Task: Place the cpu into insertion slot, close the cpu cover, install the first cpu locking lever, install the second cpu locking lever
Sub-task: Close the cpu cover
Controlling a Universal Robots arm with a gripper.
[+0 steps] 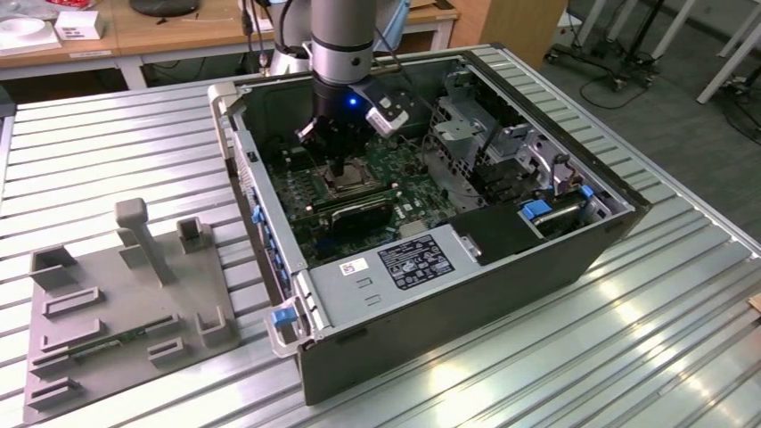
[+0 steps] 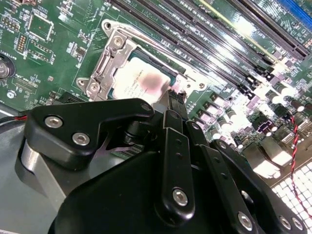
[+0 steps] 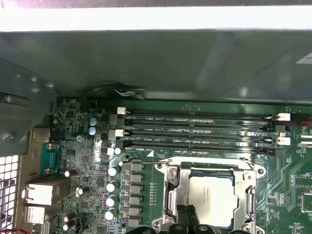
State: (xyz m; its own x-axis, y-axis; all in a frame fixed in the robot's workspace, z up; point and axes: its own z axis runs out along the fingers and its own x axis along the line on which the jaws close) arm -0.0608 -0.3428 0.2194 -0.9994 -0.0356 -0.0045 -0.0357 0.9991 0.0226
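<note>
Over the insertion slot (image 2: 105, 58), tool (image 2: 174, 97) narrow, empty, beside the faintly printed cpu (image 2: 141, 85).

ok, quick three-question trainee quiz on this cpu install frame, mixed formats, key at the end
1. True or false: the cpu lies inside the insertion slot.
2. In the exterior view, the claw hangs over: A) the insertion slot, B) the grey fixture plate on the table, C) the labelled power supply.
3. In the first wrist view, what are the long black parts running beside the insertion slot?
Key: 1 true; 2 A; 3 memory slots.
</note>
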